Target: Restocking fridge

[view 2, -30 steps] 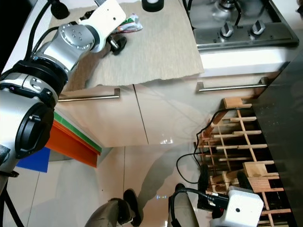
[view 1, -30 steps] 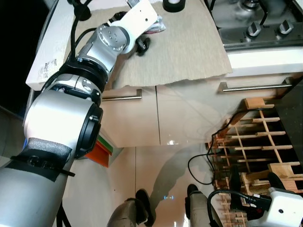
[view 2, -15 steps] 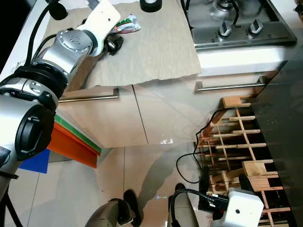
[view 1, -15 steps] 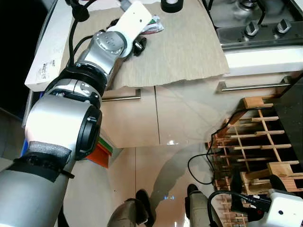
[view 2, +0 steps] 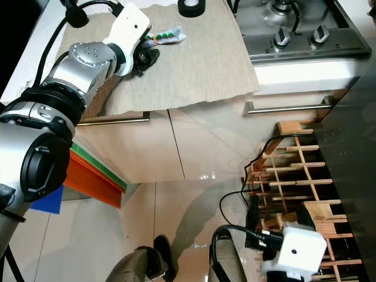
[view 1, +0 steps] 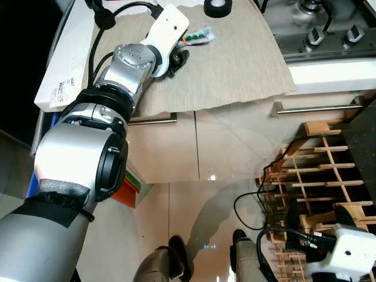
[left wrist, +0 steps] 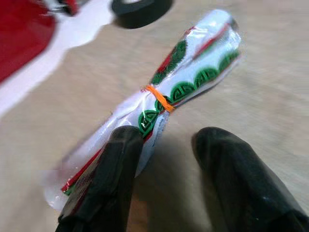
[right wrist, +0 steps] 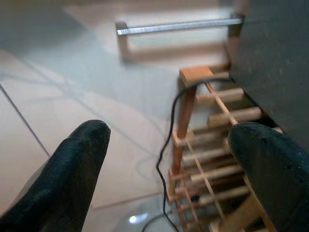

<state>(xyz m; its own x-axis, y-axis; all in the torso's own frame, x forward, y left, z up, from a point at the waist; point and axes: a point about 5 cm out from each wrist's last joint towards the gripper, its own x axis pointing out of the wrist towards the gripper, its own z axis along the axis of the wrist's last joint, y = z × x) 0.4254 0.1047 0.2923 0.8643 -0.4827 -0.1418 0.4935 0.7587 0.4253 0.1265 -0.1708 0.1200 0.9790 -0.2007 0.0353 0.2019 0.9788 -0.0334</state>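
So the rolled-up snack packet (left wrist: 183, 82), clear plastic with green and red print and an orange rubber band around its middle, is lying on the beige countertop (view 1: 235, 64). A black tape roll (view 1: 218, 7) sits on the same countertop, a bit past the packet. The left gripper (left wrist: 164, 145) is right at the packet's near end, fingers spread, one finger (left wrist: 120, 159) touching the wrapper. Hob (view 2: 294, 26) is beside the countertop. Right gripper (right wrist: 169, 140) hangs well above the wooden rack (view 2: 299, 176), fingers wide apart.

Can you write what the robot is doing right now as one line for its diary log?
left claw: open, at rolled packet on counter mat | right claw: open, idle well above floor | packet: not gripped
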